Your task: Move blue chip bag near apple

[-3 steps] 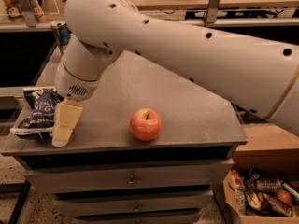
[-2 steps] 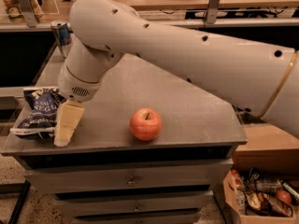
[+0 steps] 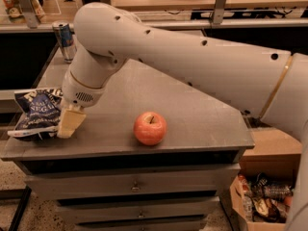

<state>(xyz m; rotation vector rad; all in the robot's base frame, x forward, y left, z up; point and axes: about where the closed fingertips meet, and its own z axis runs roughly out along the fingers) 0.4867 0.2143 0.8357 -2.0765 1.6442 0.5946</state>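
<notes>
The blue chip bag (image 3: 37, 113) lies crumpled at the left edge of the grey cabinet top (image 3: 192, 114), its white edge hanging slightly over the rim. The apple (image 3: 150, 128), orange-red with a short stem, sits near the front edge in the middle, well to the right of the bag. My gripper (image 3: 70, 122) hangs from the big white arm (image 3: 192, 66), pointing down, right against the bag's right side and low over the top. The arm hides part of the bag.
A tall slim blue-and-silver can (image 3: 64, 40) stands at the back left of the top. Drawers sit below the front edge. A cardboard box of snacks (image 3: 262, 203) stands on the floor at the right. Shelving runs behind.
The arm has shifted and lowered slightly, uncovering more of the can. The gripper stays beside the bag's right side. The bag has shifted slightly left; the apple has not moved.
</notes>
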